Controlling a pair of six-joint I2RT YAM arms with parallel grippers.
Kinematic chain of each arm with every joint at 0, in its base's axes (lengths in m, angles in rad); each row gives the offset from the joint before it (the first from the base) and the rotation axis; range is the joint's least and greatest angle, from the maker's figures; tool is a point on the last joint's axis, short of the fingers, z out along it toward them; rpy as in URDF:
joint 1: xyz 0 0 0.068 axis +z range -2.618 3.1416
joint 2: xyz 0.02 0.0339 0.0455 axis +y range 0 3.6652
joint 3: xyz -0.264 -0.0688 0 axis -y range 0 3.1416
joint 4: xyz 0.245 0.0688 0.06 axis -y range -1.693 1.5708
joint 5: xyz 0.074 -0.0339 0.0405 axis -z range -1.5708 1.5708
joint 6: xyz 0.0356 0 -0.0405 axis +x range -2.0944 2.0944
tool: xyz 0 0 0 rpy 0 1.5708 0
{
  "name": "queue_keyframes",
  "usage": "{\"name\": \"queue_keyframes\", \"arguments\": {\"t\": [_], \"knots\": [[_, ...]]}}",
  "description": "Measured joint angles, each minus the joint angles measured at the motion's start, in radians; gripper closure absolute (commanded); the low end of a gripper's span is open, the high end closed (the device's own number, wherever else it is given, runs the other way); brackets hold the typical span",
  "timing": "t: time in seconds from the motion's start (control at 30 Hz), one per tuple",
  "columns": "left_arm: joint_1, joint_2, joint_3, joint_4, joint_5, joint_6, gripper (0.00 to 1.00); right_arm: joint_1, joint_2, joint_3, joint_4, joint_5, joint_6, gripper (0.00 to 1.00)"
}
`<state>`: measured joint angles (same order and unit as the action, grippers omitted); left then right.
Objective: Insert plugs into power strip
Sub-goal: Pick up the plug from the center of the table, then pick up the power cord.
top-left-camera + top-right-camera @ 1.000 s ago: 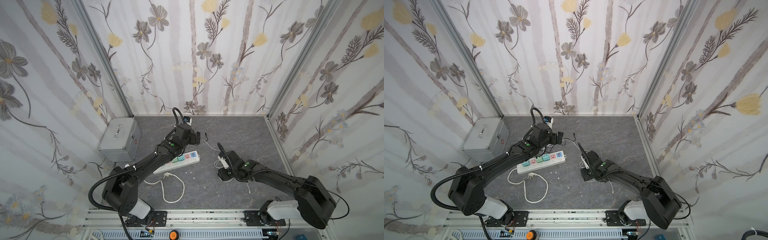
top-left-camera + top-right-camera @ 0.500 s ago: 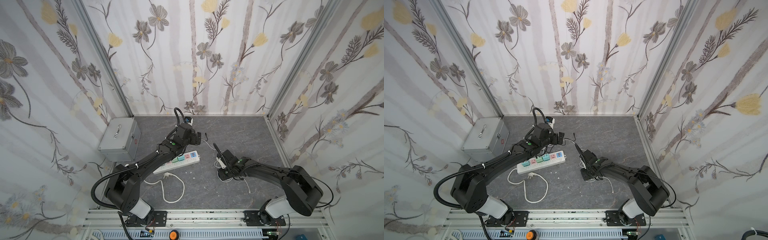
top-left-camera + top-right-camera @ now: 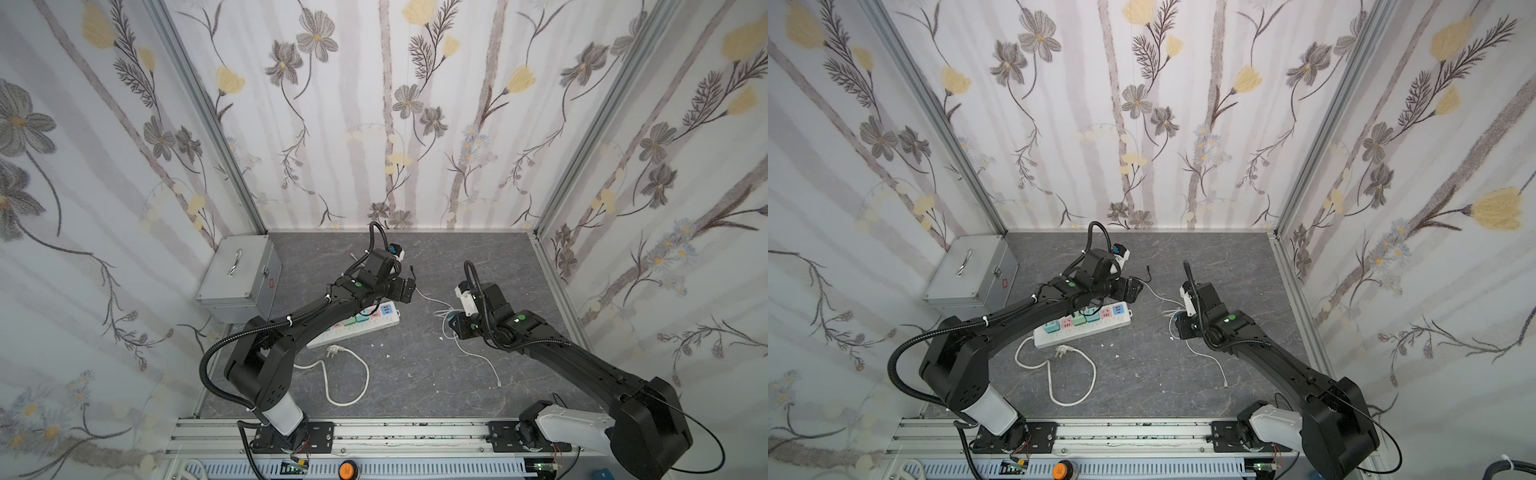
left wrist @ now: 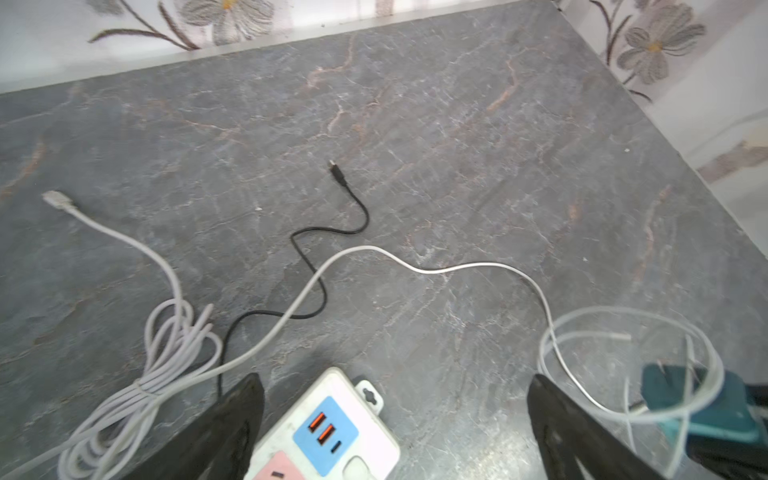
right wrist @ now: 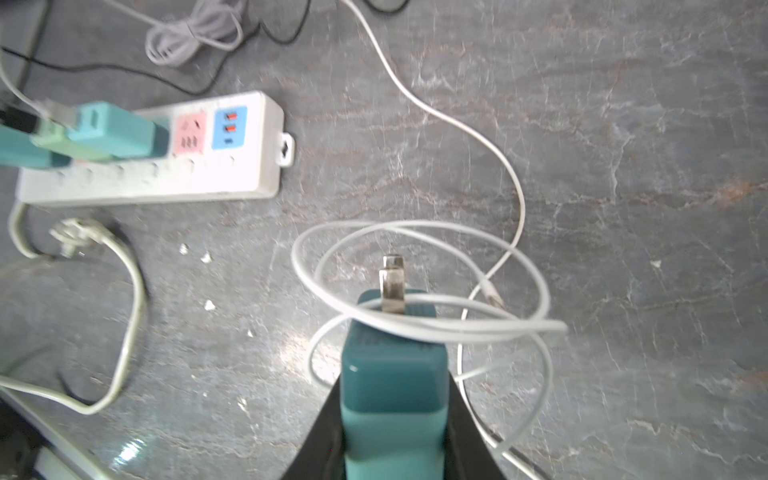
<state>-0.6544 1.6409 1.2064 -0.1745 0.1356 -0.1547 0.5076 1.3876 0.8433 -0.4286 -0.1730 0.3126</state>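
Change: R jaws have narrowed since prior frame; L arm has shifted right and slightly toward the front.
R gripper (image 5: pixel 394 419): clamped on teal plug (image 5: pixel 392 374), fingers on both flanks; prongs point fwd, away from wrist.
L gripper (image 4: pixel 392 401): wide, empty, over USB end of power strip (image 5: pixel 158 183).
Key relation: strip well apart from plug, toward L arm; its long axis approx. crosswise to prongs. Pink socket (image 5: pixel 190 135) by USB panel is free.
Cable (image 5: pixel 419 324): white loop draped over prongs; likely snag risk.
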Motion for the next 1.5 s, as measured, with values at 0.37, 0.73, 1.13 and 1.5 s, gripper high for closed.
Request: {"name": "queue_keyframes", "arguments": {"t": [0.37, 0.73, 1.13, 1.5], "knots": [[-0.015, 0.080, 0.017, 0.023, 0.303, 0.016, 0.13, -0.055, 0.148, 0.258, -0.370, -0.100, -0.080, 0.90], [-0.045, 0.192, 0.034, 0.159, 0.641, -0.091, 0.14, -0.054, 0.121, 0.209, -0.363, -0.137, -0.079, 0.90], [-0.133, 0.234, 0.068, 0.063, 0.515, 0.024, 0.49, -0.055, 0.087, 0.184, -0.321, -0.120, -0.059, 0.91], [-0.124, 0.253, 0.105, 0.010, 0.273, 0.064, 0.89, -0.049, 0.046, 0.132, -0.246, -0.180, -0.076, 0.91]]}}
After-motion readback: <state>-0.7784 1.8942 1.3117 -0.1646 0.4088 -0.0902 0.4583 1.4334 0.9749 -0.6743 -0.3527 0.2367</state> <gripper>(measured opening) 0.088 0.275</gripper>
